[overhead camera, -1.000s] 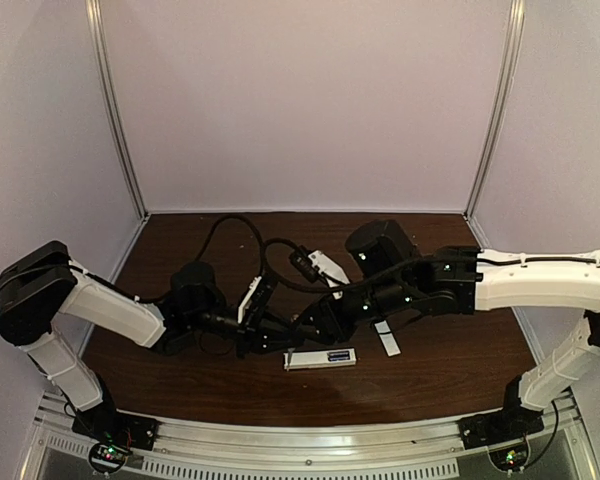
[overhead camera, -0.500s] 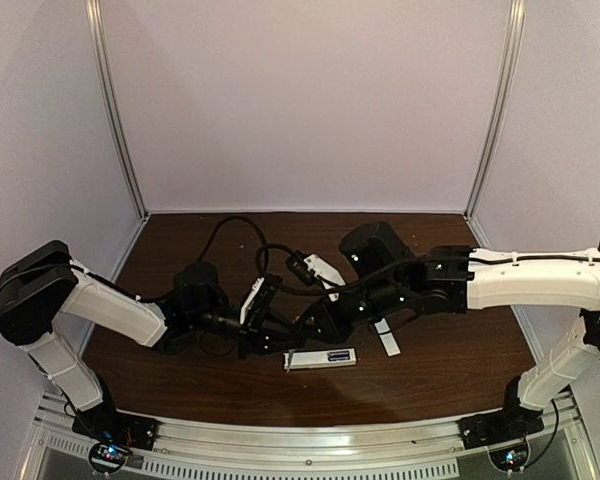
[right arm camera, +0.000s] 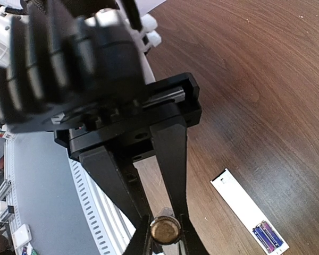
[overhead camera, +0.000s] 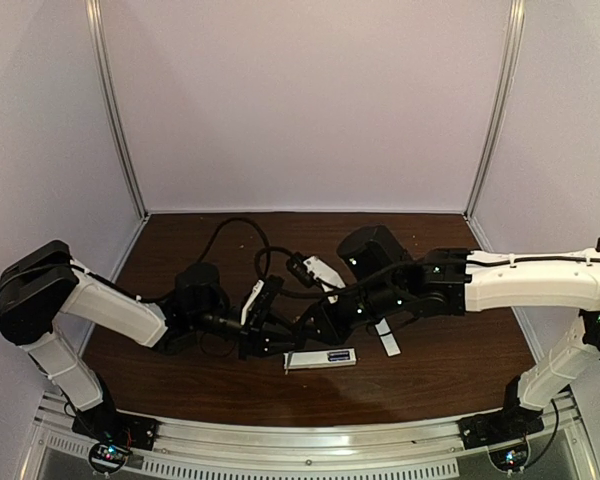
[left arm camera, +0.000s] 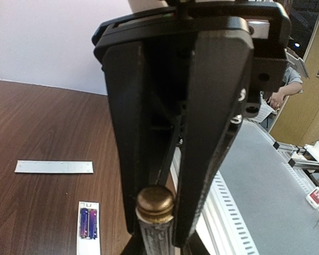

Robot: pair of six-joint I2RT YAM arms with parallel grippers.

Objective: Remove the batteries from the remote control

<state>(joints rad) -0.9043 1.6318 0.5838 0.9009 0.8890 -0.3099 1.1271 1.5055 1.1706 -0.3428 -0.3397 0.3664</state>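
Over the last second we see the right arm [overhead camera: 535, 280] slide a little leftward across the table [overhead camera: 450, 385], while the left arm [overhead camera: 110, 310] nudges its wrist toward it. The remote [overhead camera: 320, 358] and the cover [overhead camera: 387, 338] lie where they lay.

Both arms stretch low over the dark wood, with white forearms and black wrists. Their ends meet just behind the remote, near the middle of the table. The left arm reaches in from the left with its elbow raised. The right arm reaches in from the right with its forearm almost level.

The remote lies flat toward the near side of the table, its long side running left to right and its bay facing up. From above we make out a small dark mark on it, too small to read. The cover, a thin white strip, lies to the right of the remote and apart from it.

The left gripper [left arm camera: 158, 234] is opening from a narrow gap, its 2 fingers loose on either side of the screwdriver [left arm camera: 155, 202] at its brass cap. The right gripper [right arm camera: 165, 236] is pinched narrower, its fingertips touching both sides of the screwdriver's round brass end, seen end on.

The 2 batteries [left arm camera: 88, 223] sit side by side in the bay at one end of the remote. They are blue-purple, and neither gripper touches them. Any print on them is too fine for us to read.
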